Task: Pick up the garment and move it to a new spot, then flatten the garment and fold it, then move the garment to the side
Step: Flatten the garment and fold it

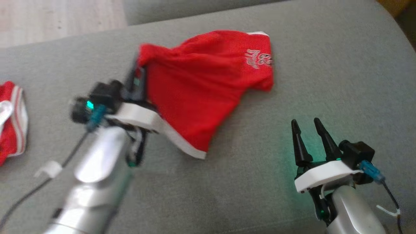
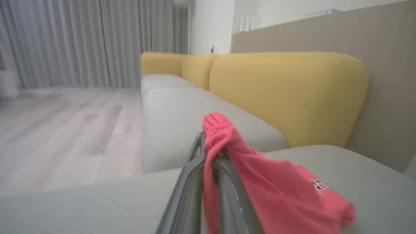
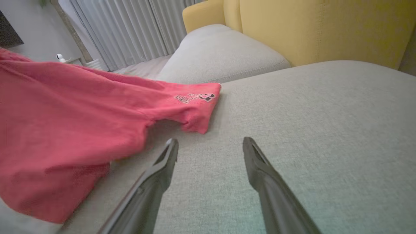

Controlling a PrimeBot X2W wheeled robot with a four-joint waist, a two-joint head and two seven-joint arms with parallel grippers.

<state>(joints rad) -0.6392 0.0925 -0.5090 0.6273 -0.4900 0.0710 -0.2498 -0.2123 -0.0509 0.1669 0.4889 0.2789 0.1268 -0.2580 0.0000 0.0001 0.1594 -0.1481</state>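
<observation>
Dark fingers of the left gripper (image 2: pixel 211 148) are clamping shut on a bunched corner of the red garment (image 1: pixel 201 87), which is trailing away from the jaws onto the grey cushion (image 1: pixel 341 81). So small a bite is risking a slip once the cloth drags. Well apart, the right gripper (image 1: pixel 305 122) is standing wide, empty.

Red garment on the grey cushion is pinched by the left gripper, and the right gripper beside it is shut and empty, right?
Not quite. The right gripper is open, not shut: the right wrist view shows its two fingers spread apart above bare fabric. The rest holds: it is empty, and the left gripper is pinched on the red garment on the grey cushion.
</observation>
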